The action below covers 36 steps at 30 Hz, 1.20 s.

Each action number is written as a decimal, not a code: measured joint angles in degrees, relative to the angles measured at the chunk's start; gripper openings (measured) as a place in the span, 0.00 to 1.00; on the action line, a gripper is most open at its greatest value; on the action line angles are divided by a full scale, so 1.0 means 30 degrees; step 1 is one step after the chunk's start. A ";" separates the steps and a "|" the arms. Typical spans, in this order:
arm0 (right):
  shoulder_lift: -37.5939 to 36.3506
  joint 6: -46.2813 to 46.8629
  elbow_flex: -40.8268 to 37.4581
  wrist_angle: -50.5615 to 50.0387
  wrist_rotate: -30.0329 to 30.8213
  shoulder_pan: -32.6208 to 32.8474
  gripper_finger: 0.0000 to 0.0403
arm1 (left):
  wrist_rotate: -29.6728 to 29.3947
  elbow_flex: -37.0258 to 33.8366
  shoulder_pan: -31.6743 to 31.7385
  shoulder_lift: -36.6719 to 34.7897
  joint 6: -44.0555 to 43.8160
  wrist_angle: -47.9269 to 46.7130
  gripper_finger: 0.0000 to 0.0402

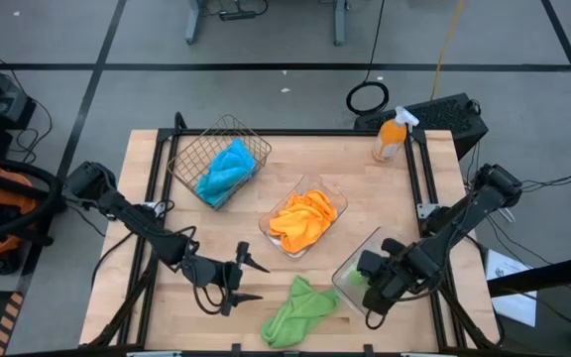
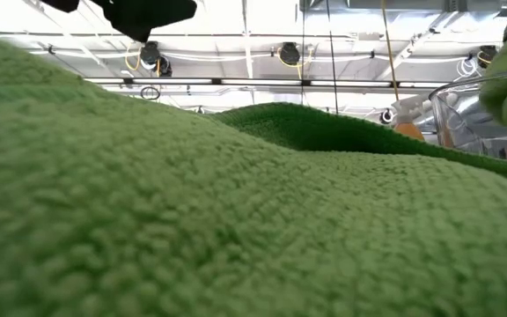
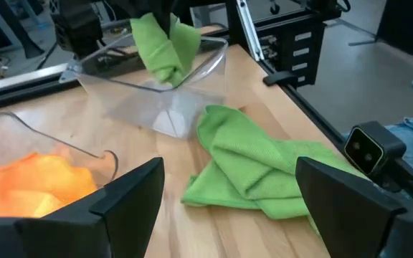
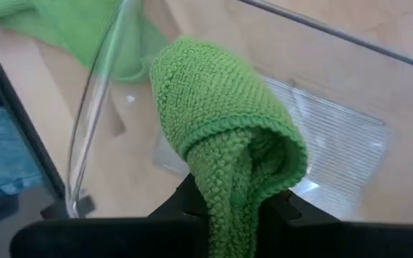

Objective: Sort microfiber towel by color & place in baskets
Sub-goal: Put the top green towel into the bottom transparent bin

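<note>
One lime green towel (image 1: 300,309) lies crumpled on the table near its near edge, also seen in the left wrist view (image 3: 264,168), and it fills the low view (image 2: 236,220). My left gripper (image 1: 244,279) stands open just left of it, touching nothing. My right gripper (image 1: 373,288) is shut on the second green towel (image 4: 221,107) over a clear tray (image 1: 357,260). Orange towels (image 1: 303,220) lie in the middle clear tray. Blue towels (image 1: 224,171) lie in the wire basket (image 1: 191,149). My right gripper (image 4: 239,208) pinches the green towel between its two fingers (image 4: 185,204), on a bunched fold (image 4: 228,179) of several layers. The towel hangs below the gripper inside the clear tray's (image 3: 156,86) walls. Whether its lower end (image 3: 167,72) touches the tray floor, I cannot tell.
An orange spray bottle (image 1: 390,134) stands at the table's far right corner. Black rails (image 1: 424,178) run along the table's left and right sides. Bare wood (image 1: 196,238) shows between the wire basket and my left gripper.
</note>
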 joint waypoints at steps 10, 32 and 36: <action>-0.0022 -0.0020 -0.2901 0.3350 -0.1472 -0.1057 0.14 | -0.0255 0.0000 0.0091 0.0832 0.0563 0.1814 0.80; -0.0025 0.1551 -0.3241 0.3815 -0.1499 -0.1483 0.55 | 0.0210 0.0000 0.1055 0.0831 0.0384 0.2520 0.80; -0.0029 0.1697 -0.2579 0.3409 -0.1586 -0.1571 0.61 | 0.0226 0.0000 0.1150 0.0831 -0.0081 0.2520 0.80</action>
